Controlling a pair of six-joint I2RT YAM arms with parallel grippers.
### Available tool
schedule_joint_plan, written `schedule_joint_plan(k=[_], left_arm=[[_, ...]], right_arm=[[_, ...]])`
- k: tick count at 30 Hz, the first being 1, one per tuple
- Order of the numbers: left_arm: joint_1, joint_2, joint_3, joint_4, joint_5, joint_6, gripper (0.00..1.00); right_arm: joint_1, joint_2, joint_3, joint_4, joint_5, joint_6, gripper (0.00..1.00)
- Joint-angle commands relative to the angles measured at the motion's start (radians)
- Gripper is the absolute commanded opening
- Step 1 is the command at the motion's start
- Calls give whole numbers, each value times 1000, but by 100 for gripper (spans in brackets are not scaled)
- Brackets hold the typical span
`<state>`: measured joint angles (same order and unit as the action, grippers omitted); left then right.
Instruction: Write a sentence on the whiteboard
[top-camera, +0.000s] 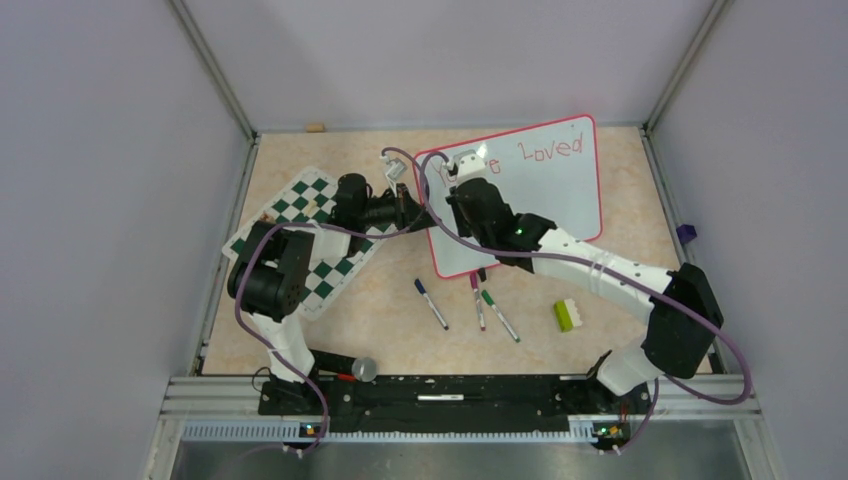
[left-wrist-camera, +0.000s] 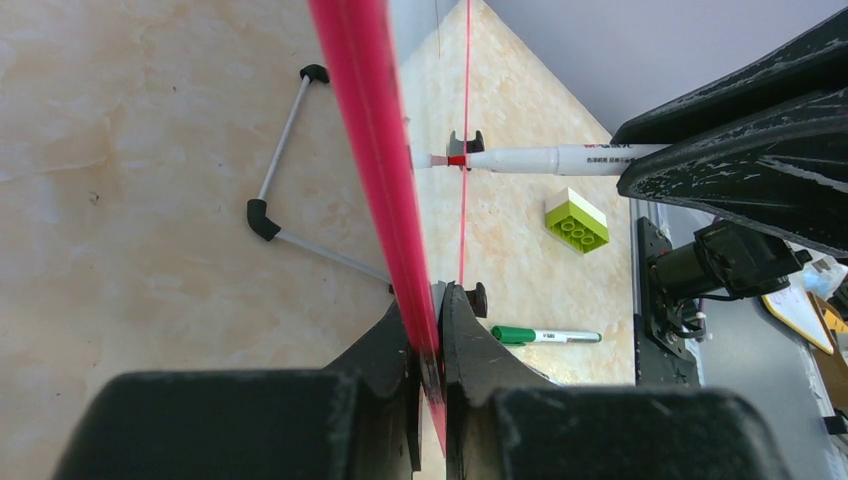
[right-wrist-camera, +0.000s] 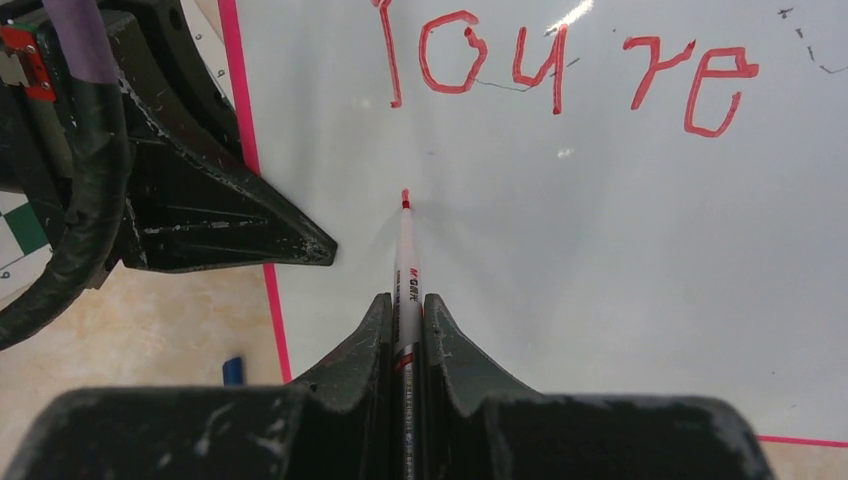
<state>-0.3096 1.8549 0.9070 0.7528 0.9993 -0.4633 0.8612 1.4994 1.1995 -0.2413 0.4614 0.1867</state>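
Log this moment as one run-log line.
left gripper: shut on whiteboard frame | right gripper: shut on red marker, tip at board under You're | written: You're Loved | tip contact: unclear

We list, on the table:
- whiteboard, far, right of centre
- chess mat, to its left
- left gripper, clamped on the board's left edge
- right gripper, over the board's left part, gripping a pen
- first marker, second marker, third marker and toy brick, near of the board, left to right
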Motion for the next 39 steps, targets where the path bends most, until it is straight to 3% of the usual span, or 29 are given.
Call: schedule_joint_plan(k=[1, 16, 26, 39], left_arm=[[-14, 36, -28, -17, -32, 181, 0], [-14, 36, -28, -17, -33, 183, 0], [-14, 35, -29, -18, -36, 183, 0], [-16, 36, -33, -16, -38, 183, 0]], right_arm=[[8, -22, -28, -38, 20, 26, 0], [7, -81, -91, -65, 1, 56, 0], [8, -97, 16, -42, -54, 31, 0], [4, -17, 68, -16, -12, 10, 0]])
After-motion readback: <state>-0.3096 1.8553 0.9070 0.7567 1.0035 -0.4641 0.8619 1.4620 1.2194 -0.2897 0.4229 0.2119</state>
